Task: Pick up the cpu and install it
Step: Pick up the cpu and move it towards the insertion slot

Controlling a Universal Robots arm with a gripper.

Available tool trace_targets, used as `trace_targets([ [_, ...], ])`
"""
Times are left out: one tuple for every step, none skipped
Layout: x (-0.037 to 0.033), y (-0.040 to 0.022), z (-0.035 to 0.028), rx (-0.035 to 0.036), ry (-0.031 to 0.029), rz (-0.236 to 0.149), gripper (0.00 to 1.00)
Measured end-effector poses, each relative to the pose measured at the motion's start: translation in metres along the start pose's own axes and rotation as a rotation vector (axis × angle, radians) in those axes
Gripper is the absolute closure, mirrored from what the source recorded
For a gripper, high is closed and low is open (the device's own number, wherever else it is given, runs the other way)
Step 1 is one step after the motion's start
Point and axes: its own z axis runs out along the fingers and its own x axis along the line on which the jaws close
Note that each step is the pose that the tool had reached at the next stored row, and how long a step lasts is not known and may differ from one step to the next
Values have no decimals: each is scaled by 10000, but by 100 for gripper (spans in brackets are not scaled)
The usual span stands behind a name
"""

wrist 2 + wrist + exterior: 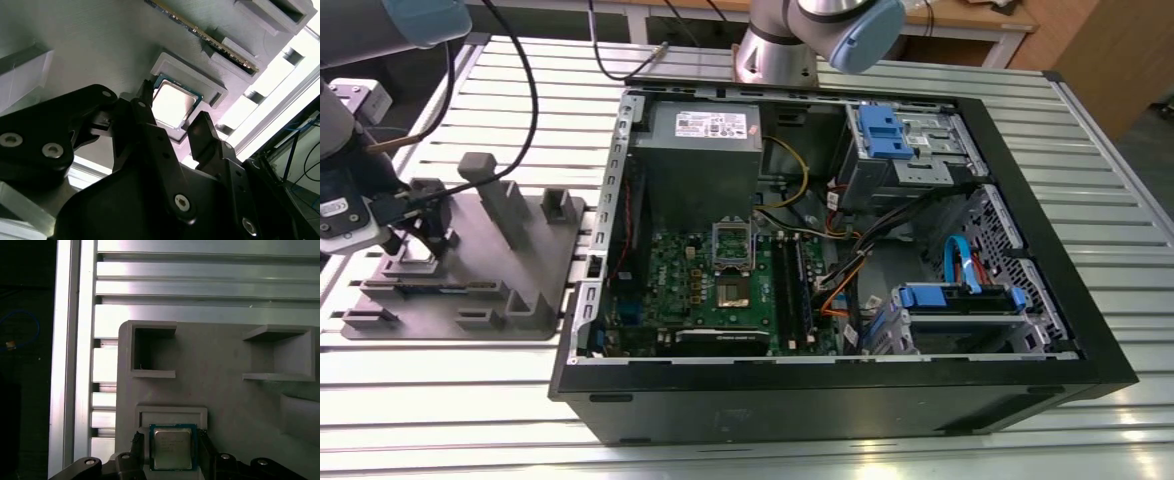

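Small square cpu (pixel 172 449), silver-grey top, green edge, flat in a shallow recess (pixel 171 413) of the grey fixture (pixel 220 385)

**How my arm looks from here**

I see a silver-grey metal arm tube (pixel 774 52) with pale blue rounded joint caps (pixel 865 35). My matte black gripper (pixel 174 107) has angular linked fingers (pixel 200 135), flat plates (pixel 35 150) and round silver screw heads (pixel 181 201). A thin black cable (pixel 535 95) reaches its wrist.
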Motion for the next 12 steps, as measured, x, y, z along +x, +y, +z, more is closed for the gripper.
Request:
trace_targets([
  [0, 0, 5, 0, -1, 0, 45],
  [0, 0, 10, 0, 0, 0, 45],
  [0, 0, 14, 1, 1, 0, 45],
  [0, 0, 15, 1, 1, 0, 45],
  [0, 0, 14, 1, 1, 0, 45],
  [0, -1, 14, 1, 2, 0, 45],
  [0, -1, 15, 1, 2, 0, 45],
  [0, 0, 15, 1, 1, 0, 45],
  [0, -1, 15, 1, 0, 0, 45],
  [0, 0, 16, 0, 0, 0, 45],
  [0, 0, 16, 1, 1, 0, 47],
  [0, -1, 15, 2, 2, 0, 53],
])
